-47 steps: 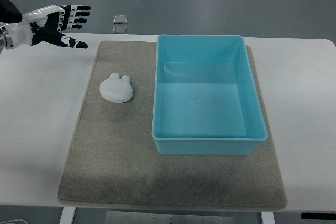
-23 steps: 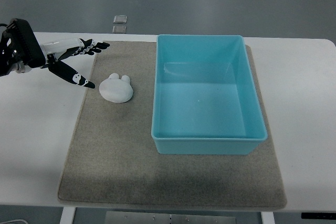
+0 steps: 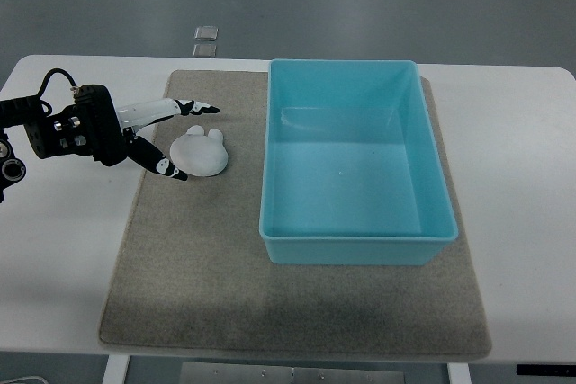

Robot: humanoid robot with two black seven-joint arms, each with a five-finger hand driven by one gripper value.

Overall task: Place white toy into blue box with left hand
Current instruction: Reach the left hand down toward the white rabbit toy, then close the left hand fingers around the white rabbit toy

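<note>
The white toy [image 3: 201,152] is a smooth, rounded lump with two small ear-like bumps at its 12 o'clock end, lying on the grey mat [image 3: 207,267] on the bench [image 3: 63,258], at 9 o'clock of the blue box [image 3: 357,165]. The left hand [image 3: 165,137], fingers spread wide and holding nothing, brackets the toy's 9 o'clock side.

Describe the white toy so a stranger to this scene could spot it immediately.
Find the grey mat on the white table. Left of the blue box on it lies the white toy, a small rounded lump with two stubby ears, the only white object on the mat, framed by the left robot hand.
</note>
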